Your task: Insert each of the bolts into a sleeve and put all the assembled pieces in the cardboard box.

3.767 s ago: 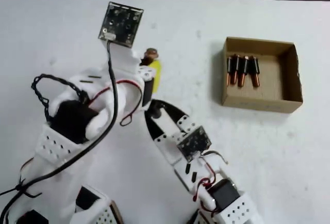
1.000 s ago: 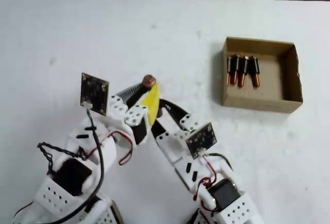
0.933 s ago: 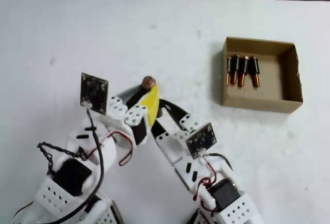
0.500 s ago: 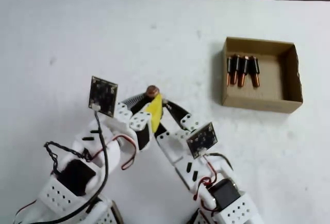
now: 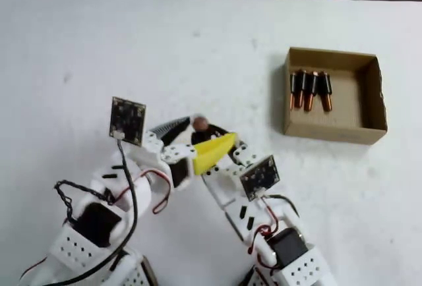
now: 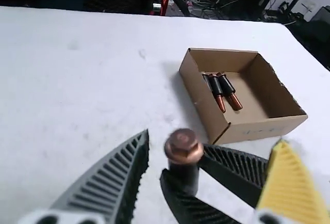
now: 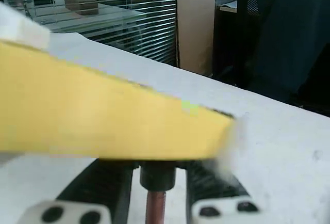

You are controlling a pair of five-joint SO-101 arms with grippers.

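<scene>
Four assembled pieces (image 5: 310, 90) lie side by side in the cardboard box (image 5: 349, 105) at the right of the white surface (image 5: 79, 42) in the high view, dark sleeves with copper ends. Both arms meet near the middle of the surface, well apart from the box. The left pincer (image 5: 212, 128) is spread, its grey ribbed finger (image 5: 168, 128) on one side and its yellow finger (image 5: 212, 153) on the other. The bolt (image 5: 200, 124) shows as a small copper head between them. The yellow finger covers most of the right pincer (image 5: 203, 132), so its grip cannot be read here.

In the left wrist view the left pincer (image 6: 212, 139) is released, with both fingers standing clear of the bolt (image 6: 181, 145). The copper head tops a black sleeve (image 6: 183, 175), which the right pincer (image 6: 184, 168) clamps between two black fingers; the sleeve's lower end is hidden behind them. The box (image 6: 252, 127) lies beyond, its near wall hiding part of the pieces (image 6: 221, 89), of which three can be made out.

In the right wrist view the yellow finger (image 7: 103, 126), blurred, crosses the picture and hides the bolt's head. Below it the right pincer (image 7: 157, 182) is clenched on the sleeve (image 7: 157, 175), and the bolt (image 7: 153, 208) shows as a copper shaft coming out of it, cut off at the frame's edge.
</scene>
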